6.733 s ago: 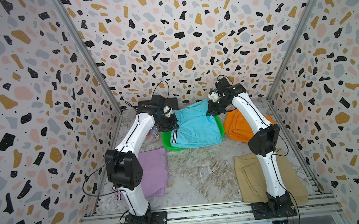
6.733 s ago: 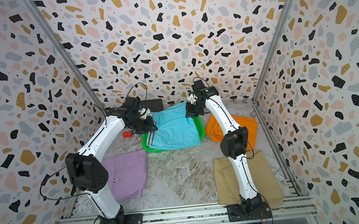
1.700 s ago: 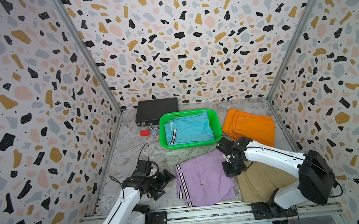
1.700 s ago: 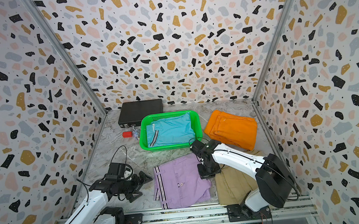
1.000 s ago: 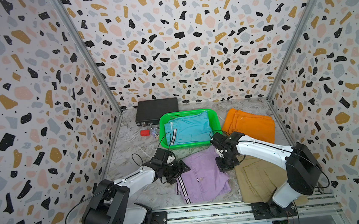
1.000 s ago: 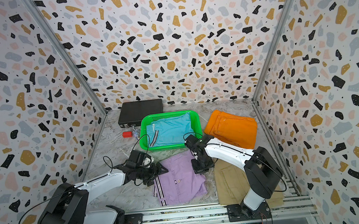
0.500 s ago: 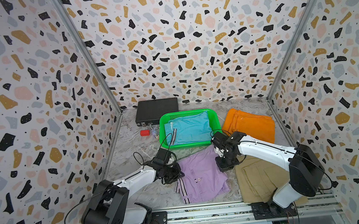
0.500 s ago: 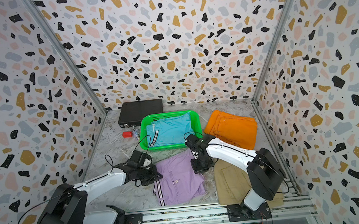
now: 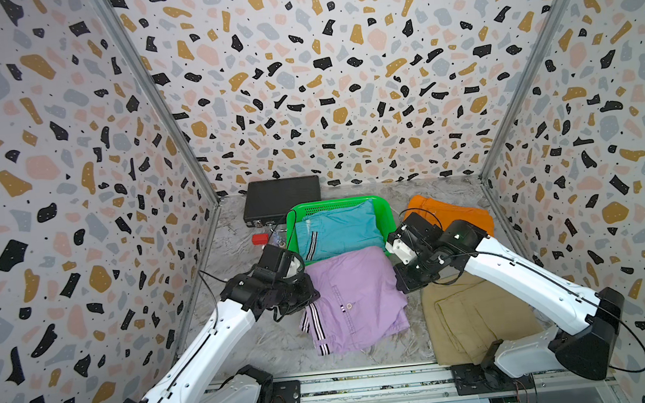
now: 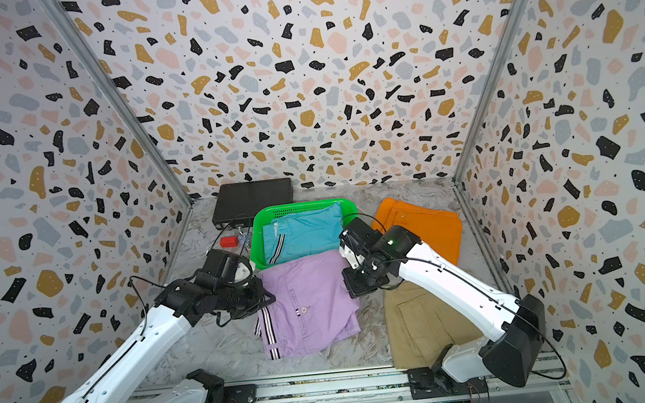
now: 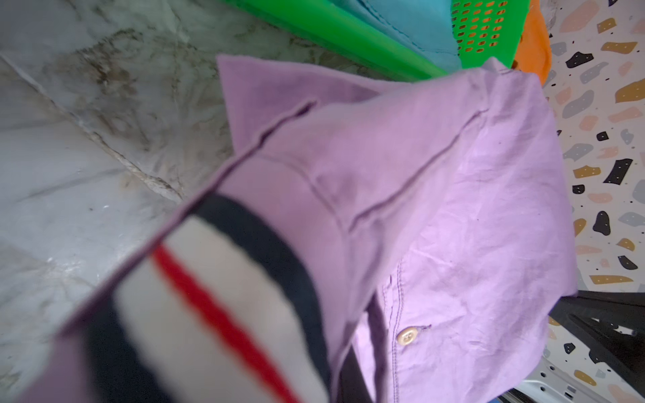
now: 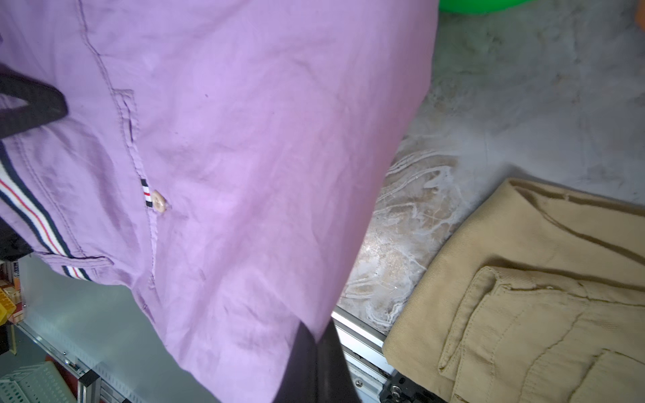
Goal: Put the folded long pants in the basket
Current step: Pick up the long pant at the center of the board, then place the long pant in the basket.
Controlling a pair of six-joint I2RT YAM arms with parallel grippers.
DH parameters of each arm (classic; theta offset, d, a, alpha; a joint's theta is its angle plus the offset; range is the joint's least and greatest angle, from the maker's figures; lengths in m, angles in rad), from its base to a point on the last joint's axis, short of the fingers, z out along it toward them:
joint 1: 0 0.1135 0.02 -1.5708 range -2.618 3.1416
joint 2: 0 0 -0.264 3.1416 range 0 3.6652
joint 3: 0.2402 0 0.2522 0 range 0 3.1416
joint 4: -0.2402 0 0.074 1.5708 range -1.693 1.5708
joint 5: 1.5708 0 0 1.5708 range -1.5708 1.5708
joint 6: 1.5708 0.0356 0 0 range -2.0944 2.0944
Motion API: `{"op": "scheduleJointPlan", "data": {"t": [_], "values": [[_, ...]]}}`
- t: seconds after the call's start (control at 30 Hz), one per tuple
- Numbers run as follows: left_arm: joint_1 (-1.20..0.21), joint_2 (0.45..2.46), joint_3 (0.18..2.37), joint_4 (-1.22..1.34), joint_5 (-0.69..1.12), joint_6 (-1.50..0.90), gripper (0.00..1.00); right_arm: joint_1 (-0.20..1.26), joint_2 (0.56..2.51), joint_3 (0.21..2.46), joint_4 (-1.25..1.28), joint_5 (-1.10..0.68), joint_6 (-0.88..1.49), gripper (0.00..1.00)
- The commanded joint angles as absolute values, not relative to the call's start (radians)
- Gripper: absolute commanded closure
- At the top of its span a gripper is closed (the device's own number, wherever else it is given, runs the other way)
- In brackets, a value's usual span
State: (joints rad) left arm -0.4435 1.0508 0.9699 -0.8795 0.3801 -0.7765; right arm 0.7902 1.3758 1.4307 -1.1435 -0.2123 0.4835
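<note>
The lilac folded long pants (image 9: 355, 299) with striped trim hang between my two arms, just in front of the green basket (image 9: 387, 212); their far edge covers its near rim in both top views. My left gripper (image 9: 313, 295) is shut on their left edge, seen up close in the left wrist view (image 11: 349, 380). My right gripper (image 9: 400, 283) is shut on their right edge (image 12: 314, 366). Cyan pants (image 9: 343, 230) lie inside the basket. Orange pants (image 9: 453, 215) lie right of it, and khaki pants (image 9: 470, 317) lie at the front right.
A flat black box (image 9: 280, 198) sits at the back wall, left of the basket. A small red object (image 9: 259, 238) lies between that box and my left arm. Patterned walls close the table on three sides, and a metal rail (image 9: 368, 382) runs along the front.
My left gripper has shut on the lilac pants' left edge. Both arms have carried the pants a little toward the basket, so their far edge now covers its near rim.
</note>
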Motion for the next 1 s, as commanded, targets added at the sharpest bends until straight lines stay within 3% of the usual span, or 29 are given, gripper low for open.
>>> {"op": "scheduleJointPlan", "data": {"t": [0.0,0.43,0.7,0.97], "values": [[-0.437,1.105,1.100,-0.968,0.382,-0.710,1.00,0.788,1.365,1.533,-1.193,-0.176,0.449,1.00],[-0.236,1.667,1.757,-1.103,0.540,-0.489,1.00,0.676,1.719,1.976,-1.197,-0.136,0.390,1.00],[-0.172,1.976,1.996,-1.113,0.615,-0.440,1.00,0.607,1.951,2.217,-1.196,-0.099,0.350,1.00],[-0.150,2.185,2.176,-1.116,0.639,-0.413,1.00,0.557,2.069,2.241,-1.165,-0.092,0.331,1.00]]}}
